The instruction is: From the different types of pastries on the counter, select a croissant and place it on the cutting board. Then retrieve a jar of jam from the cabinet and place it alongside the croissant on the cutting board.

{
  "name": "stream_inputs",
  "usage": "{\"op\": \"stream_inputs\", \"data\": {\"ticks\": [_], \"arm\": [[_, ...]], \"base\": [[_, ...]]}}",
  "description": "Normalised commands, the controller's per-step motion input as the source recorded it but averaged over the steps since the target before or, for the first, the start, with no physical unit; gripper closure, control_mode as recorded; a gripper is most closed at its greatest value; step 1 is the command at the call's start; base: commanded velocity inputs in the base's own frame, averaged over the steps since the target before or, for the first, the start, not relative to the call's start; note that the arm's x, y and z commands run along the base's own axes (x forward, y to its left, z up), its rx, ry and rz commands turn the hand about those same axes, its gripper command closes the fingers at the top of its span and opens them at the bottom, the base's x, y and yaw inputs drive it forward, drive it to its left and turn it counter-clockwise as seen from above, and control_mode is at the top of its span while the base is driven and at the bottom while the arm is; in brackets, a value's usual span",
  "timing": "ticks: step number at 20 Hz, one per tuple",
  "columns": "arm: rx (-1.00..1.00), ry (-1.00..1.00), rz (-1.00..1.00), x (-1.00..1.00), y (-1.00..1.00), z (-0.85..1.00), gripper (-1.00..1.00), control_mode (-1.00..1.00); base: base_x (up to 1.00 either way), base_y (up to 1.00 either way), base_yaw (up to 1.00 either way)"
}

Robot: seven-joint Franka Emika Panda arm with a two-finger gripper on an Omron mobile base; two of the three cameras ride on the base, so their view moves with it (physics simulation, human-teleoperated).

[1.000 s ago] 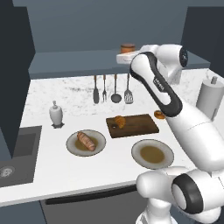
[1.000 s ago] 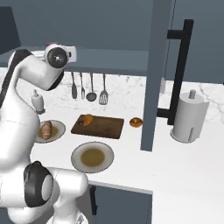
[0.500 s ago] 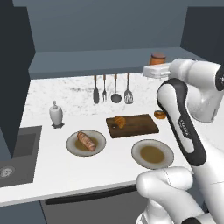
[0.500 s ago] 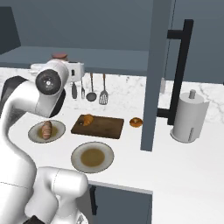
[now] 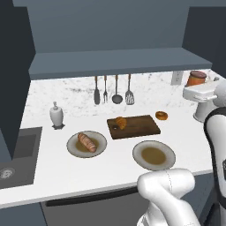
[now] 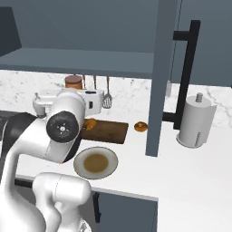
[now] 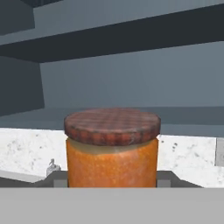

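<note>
The first job is done. The croissant lies on the cutting board, near the board's left edge. The board sits in the middle of the counter, close to the back wall under the hanging spoons.

Now I am on the second job. My gripper is squeezed tight on the jar of jam. The jar stands straight up in my hold, with its dark red lid on top. I hold it up in the air, out of the cabinet, near the front edge of the counter. It is well apart from the board.

What is left: I think I must bring the jar down and over to the board, and set it on the bare part to the right of the croissant. Then I let go.

The long brown roll lies on its plate by the front, and the little doughnut sits just beside the board's right edge. I leave those alone.
</note>
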Motion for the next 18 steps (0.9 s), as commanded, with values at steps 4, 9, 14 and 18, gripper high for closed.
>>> {"op": "stream_inputs", "data": {"ticks": [4, 9, 14, 18], "arm": [[-0.01, -0.08, -0.03, -0.88, -0.27, -0.85, 1.0, -1.0], [0.0, -0.16, -0.07, -0.89, 0.0, -1.0, 1.0, -1.0], [0.03, -0.24, -0.07, -0.71, 0.0, -1.0, 1.0, -1.0], [0.15, -0.26, -0.06, -0.48, 0.0, -1.0, 1.0, -1.0]], "base": [[0.0, 0.0, 0.0], [0.0, 0.0, 0.0], [0.0, 0.0, 0.0], [0.0, 0.0, 0.0]]}}
